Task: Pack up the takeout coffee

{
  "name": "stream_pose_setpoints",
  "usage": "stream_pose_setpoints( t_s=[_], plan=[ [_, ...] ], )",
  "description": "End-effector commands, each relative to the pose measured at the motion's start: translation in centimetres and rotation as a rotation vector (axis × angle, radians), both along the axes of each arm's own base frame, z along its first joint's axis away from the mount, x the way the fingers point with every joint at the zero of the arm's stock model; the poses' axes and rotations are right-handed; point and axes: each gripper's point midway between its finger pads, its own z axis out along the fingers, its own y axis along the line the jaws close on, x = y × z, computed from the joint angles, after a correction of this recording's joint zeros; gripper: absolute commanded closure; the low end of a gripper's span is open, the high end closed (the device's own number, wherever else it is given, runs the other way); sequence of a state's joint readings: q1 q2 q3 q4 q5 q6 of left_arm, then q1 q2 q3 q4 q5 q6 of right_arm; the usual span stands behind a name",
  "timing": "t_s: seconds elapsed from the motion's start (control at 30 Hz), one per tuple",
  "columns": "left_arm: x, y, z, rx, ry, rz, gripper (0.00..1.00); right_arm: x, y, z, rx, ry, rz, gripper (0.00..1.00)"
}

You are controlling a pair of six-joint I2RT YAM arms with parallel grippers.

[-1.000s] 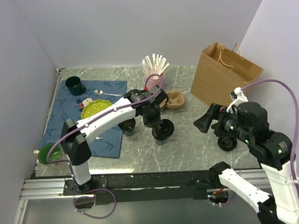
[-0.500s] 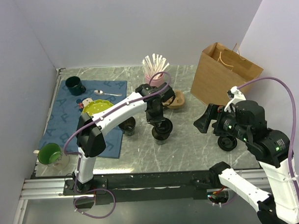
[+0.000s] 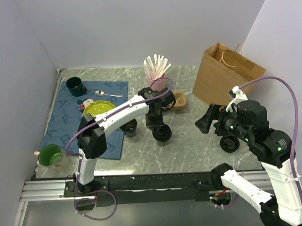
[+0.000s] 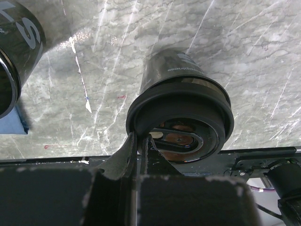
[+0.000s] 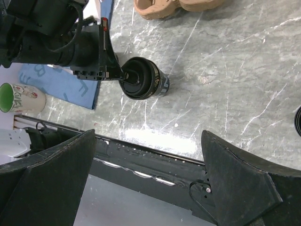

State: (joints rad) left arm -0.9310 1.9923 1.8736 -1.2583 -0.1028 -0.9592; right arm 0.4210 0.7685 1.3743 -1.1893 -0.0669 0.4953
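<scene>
At the edge of a blue mat (image 3: pixel 67 116), just left of the left fingers (image 4: pixel 137 150): an open black cup (image 3: pixel 128 126). Clenched, those fingers, pinching the lid rim of the lidded black coffee cup (image 4: pixel 181 101), upright on the marble counter (image 4: pixel 141 42) right beneath them. Beyond them: a cardboard cup carrier (image 3: pixel 180 101). Farther right, well clear of the lidded cup: right fingers (image 3: pixel 205 120) spread wide, released, gripping nothing. Behind those: a brown paper bag (image 3: pixel 224 78). Back by their wrist: a black cup (image 3: pixel 229 143) lid.

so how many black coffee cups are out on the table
2: a lidded cup at the left claw, an open cup beside the mat. The bag could hide more.
</scene>
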Motion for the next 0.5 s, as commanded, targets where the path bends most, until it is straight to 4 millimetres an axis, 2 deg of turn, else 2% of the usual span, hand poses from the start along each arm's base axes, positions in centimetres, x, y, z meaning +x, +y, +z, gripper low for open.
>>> stream_pose_setpoints(
  t_s=[0.0, 0.33, 0.47],
  plan=[
    [0.05, -0.04, 1.41, -0.032, -0.025, 0.003, 0.96, 0.79, -0.07, 1.78, 0.007, -0.075, -0.006, 0.00],
    [0.29, -0.68, 1.28, -0.036, -0.016, -0.012, 0.87, 0.88, -0.03, 1.42, 0.012, -0.066, -0.013, 0.00],
    [0.31, -0.88, 1.56, -0.045, -0.016, -0.018, 0.77, 1.00, -0.06, 1.29, 0.010, -0.067, -0.017, 0.00]
  ],
)
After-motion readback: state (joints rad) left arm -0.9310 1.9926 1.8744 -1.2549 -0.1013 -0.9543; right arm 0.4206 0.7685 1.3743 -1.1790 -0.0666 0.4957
